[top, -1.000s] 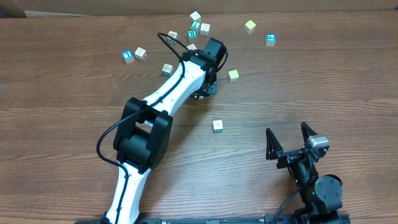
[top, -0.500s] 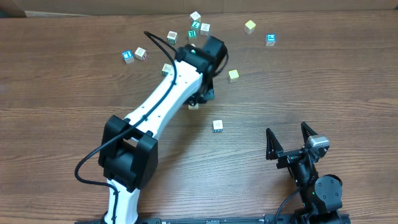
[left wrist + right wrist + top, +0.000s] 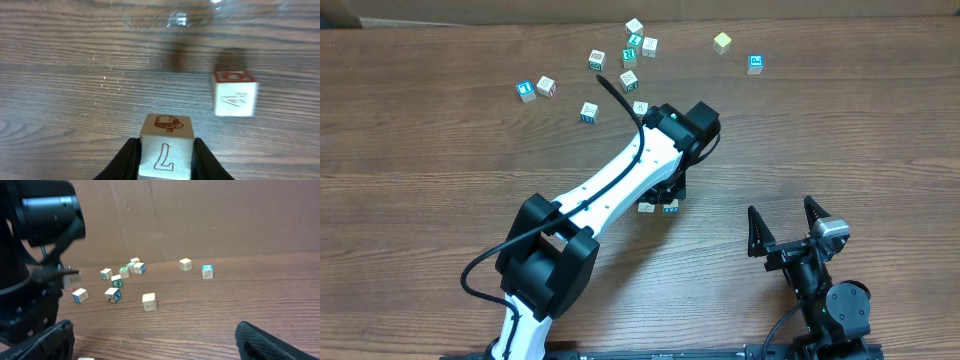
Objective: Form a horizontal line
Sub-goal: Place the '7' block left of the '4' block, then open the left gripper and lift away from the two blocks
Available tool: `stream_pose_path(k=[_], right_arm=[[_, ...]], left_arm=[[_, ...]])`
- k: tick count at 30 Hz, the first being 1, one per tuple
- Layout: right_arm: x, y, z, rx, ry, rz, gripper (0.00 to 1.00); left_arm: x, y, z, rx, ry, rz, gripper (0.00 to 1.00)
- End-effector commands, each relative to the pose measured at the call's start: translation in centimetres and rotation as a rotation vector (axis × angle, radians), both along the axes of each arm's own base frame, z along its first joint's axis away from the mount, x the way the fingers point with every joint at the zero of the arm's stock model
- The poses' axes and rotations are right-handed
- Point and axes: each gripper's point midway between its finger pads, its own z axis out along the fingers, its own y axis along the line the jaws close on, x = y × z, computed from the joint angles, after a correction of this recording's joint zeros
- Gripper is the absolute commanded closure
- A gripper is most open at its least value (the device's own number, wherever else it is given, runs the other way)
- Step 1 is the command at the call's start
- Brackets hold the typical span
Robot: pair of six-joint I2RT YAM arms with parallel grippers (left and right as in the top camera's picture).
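My left gripper (image 3: 653, 200) (image 3: 166, 157) is shut on a pale wooden cube (image 3: 165, 134) with a reddish letter and a mushroom print. It holds the cube low over the table, and the cube also shows in the overhead view (image 3: 645, 208). A single cube with a blue-printed side (image 3: 671, 207) lies just to its right. In the left wrist view this cube (image 3: 235, 96) has a red top and stands apart from the held one. No row of touching cubes is in view. My right gripper (image 3: 788, 226) (image 3: 157, 347) is open and empty near the front right.
Several loose cubes lie scattered at the back of the table: a cluster (image 3: 634, 42), a pair at the left (image 3: 536, 88), one yellowish (image 3: 722, 42) and one blue-printed (image 3: 755, 64). The left arm (image 3: 610, 185) crosses the table's middle diagonally.
My left arm has swung down and to the right from the back cluster, carrying the cube. It now holds it beside the lone cube near the table's middle. The right arm has not moved.
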Motion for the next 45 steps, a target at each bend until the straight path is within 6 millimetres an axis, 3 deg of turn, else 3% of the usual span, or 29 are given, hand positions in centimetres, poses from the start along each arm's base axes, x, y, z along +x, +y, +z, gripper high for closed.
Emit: stream_pose_path(k=[1,7,21,31,45], right_arm=[[0.0,0.1,-0.1,-0.003,-0.008,0.003,0.0],[0.0,0.1,-0.1,-0.003,-0.008,0.003,0.0],[0.0,0.1,-0.1,-0.003,-0.008,0.003,0.0],[0.0,0.1,-0.1,-0.003,-0.008,0.003,0.0],[0.0,0.1,-0.1,-0.003,-0.008,0.003,0.0]], left_arm=[[0.0,1.3,-1.4,0.012,-0.002,0.057,0.8],[0.7,1.3,-3.3,-0.036,-0.01,0.047,0.8],[0.8,1.0,-5.1,-0.073,-0.011,0.018,0.79],[0.9,1.1,-5.1,-0.074,-0.012,0.026,0.54],[3.6,2.1,-5.1,-0.117,-0.073,0.103,0.53]])
